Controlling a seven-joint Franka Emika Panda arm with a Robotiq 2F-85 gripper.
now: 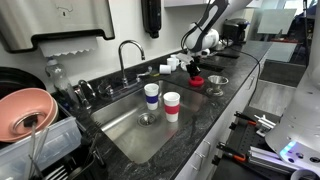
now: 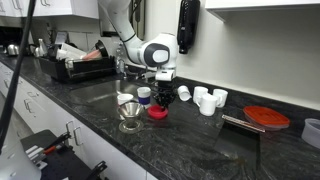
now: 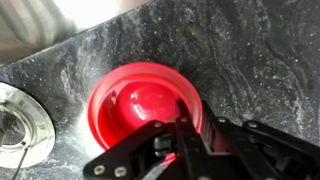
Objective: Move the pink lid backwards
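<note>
The pink lid (image 3: 135,105) is a small round reddish-pink disc lying on the dark speckled counter. It shows in both exterior views (image 1: 196,81) (image 2: 158,113), just beside the sink's end. My gripper (image 3: 183,128) is directly over it, pointing down, with the two fingers closed together on the lid's near rim. In both exterior views the gripper (image 1: 196,70) (image 2: 160,99) stands right on top of the lid. The finger tips hide part of the rim.
A metal strainer (image 1: 217,85) (image 2: 129,108) (image 3: 15,125) sits close beside the lid. A blue-banded cup and a red-banded cup (image 1: 172,104) stand in the sink (image 1: 120,130). White mugs (image 2: 206,99) and a clear food container with a red lid (image 2: 267,117) lie farther along the counter. A salmon bowl (image 1: 25,110) sits in the rack.
</note>
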